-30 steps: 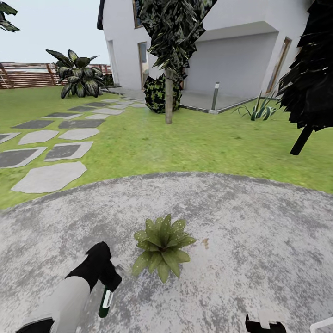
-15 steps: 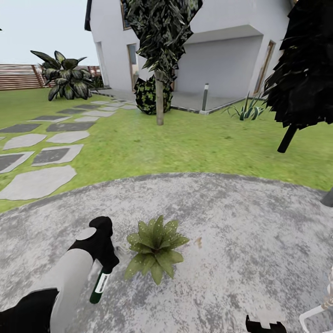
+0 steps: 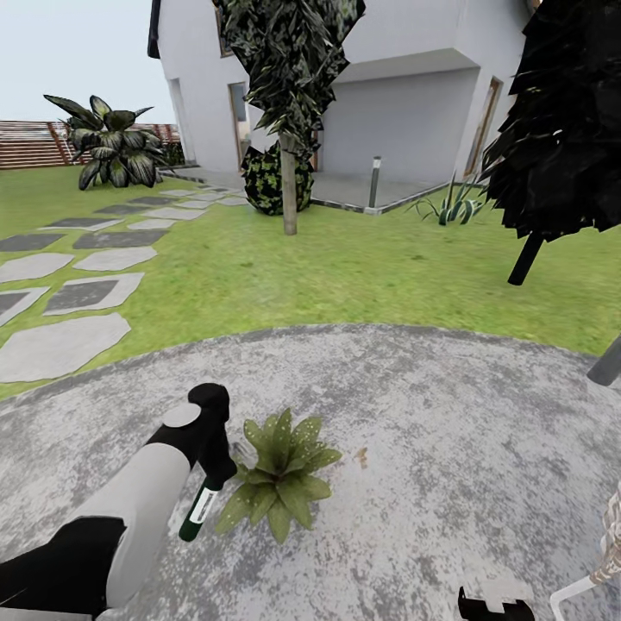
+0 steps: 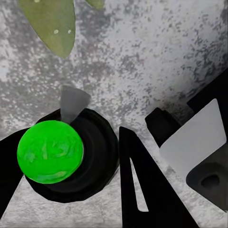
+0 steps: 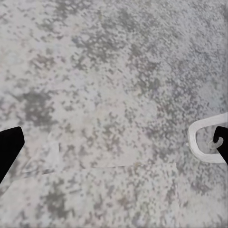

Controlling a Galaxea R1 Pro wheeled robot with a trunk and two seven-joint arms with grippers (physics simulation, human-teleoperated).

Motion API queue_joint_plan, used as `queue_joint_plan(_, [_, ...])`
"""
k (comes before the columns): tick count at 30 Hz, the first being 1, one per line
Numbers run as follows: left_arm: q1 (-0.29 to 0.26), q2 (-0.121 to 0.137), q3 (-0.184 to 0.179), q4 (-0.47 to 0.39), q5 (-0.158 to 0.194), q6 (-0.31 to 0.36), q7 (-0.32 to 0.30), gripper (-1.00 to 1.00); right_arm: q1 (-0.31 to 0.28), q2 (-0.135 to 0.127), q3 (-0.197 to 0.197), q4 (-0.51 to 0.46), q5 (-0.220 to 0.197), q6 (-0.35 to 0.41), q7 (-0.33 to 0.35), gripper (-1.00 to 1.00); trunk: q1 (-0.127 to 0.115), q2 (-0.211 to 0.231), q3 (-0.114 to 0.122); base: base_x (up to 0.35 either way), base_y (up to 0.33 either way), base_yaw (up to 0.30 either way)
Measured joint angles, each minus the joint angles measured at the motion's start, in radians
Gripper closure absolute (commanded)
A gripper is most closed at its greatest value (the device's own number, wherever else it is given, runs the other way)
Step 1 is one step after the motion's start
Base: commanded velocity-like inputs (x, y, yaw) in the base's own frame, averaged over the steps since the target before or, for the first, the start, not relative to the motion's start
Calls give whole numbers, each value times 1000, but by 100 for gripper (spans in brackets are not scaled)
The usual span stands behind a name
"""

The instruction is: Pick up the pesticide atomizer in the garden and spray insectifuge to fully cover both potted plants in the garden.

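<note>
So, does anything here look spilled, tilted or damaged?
Nothing stands out. The left gripper holds the pesticide atomizer slanted beside the potted plant, whose leaves carry pale specks; the stone patio looks undamaged.

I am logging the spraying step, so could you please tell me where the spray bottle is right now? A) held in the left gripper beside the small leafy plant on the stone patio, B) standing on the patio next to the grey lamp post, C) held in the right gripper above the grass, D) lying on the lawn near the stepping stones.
A: the left gripper holds the spray bottle just beside the small plant on the patio.
</note>
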Motion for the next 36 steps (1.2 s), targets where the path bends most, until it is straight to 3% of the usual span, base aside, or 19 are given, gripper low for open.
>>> queue_joint_plan(8, [-1, -2, -5, 0, 1, 0, 0, 100, 0, 0, 0, 0, 0, 1, -1, -100, 0, 0, 0, -24, -163, 0])
queue_joint_plan(23, [2, 1, -9, 0, 0, 2, 0, 100, 0, 0, 1, 2, 3, 0, 4, -100, 0, 0, 0, -240, -100, 0])
queue_joint_plan(25, [5, 1, -8, 0, 0, 3, 0, 100, 0, 0, 9, 3, 39, 0, 11, -100, 0, 0, 0, -11, -1, 0])
queue_joint_plan(26, [8, -1, -6, 0, 2, 8, 0, 100, 1, 0, 19, 3, 121, 0, 55, -100, 0, 0, 0, -1, 0, 0])
queue_joint_plan(27, [6, -9, -6, 1, 4, 39, 0, 100, 3, 0, 20, 3, 149, 0, 81, -100, 0, 0, 0, 0, 0, 0])
queue_joint_plan(31, [3, -41, -8, 1, 2, 75, 0, 100, 4, 0, 19, 3, 159, 0, 88, -100, 0, 0, 0, 0, 0, 0])
queue_joint_plan(36, [17, -23, -10, 2, -1, 79, 31, 100, 4, 0, 19, 3, 159, 1, 87, -100, 0, 0, 0, 0, 0, 0])
